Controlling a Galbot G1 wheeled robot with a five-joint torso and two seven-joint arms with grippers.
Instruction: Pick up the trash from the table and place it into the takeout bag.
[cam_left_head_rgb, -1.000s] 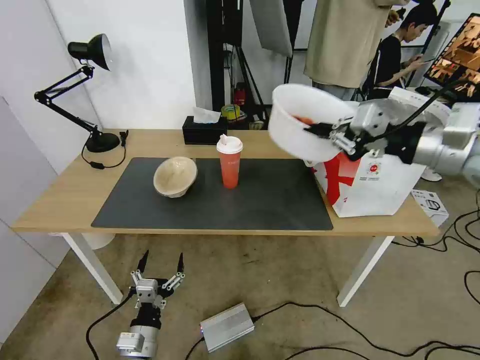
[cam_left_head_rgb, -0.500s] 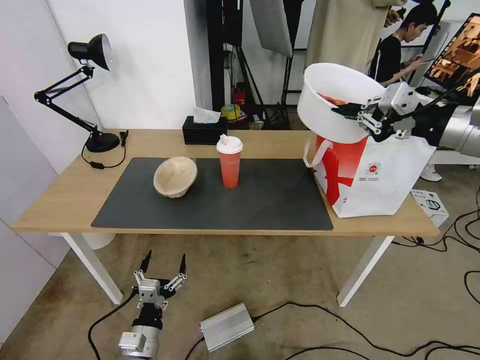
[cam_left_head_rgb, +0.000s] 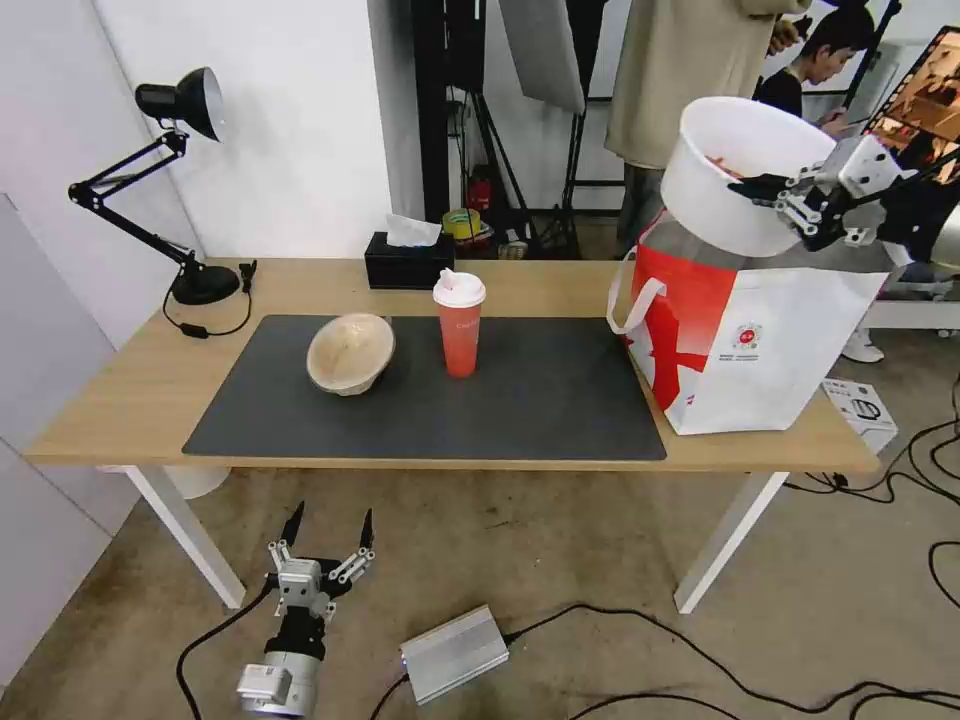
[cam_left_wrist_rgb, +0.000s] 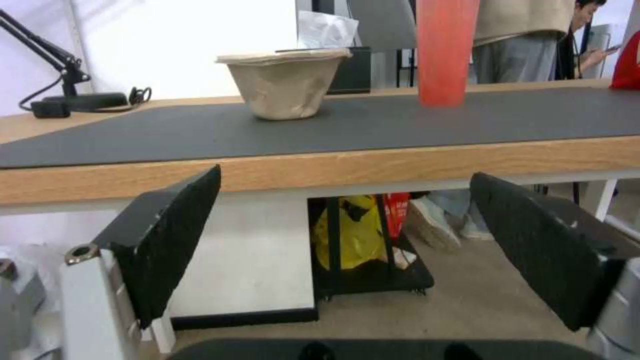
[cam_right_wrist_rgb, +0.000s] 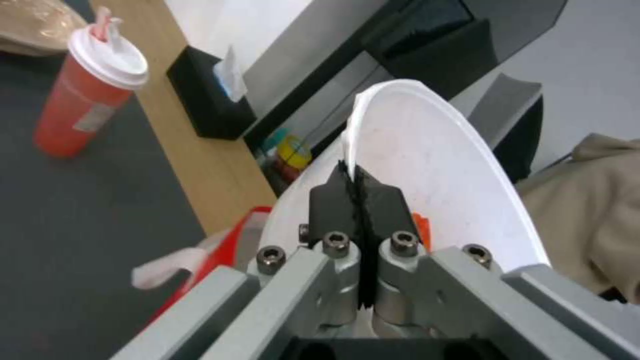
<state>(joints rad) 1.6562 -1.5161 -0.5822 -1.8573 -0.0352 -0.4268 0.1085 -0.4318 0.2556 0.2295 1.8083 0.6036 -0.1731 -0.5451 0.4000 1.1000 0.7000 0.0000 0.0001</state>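
Wide white plastic bowl (cam_left_head_rgb: 735, 175) with red scraps, tilted, rim pinched by right gripper (cam_left_head_rgb: 768, 186) above red-and-white takeout bag (cam_left_head_rgb: 750, 335), left gripper (cam_left_head_rgb: 327, 525) spread wide, low before the table.

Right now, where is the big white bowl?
In the head view, the white bowl is up in the air on the right, pinched at its rim by the right end effector, just above the open takeout bag.
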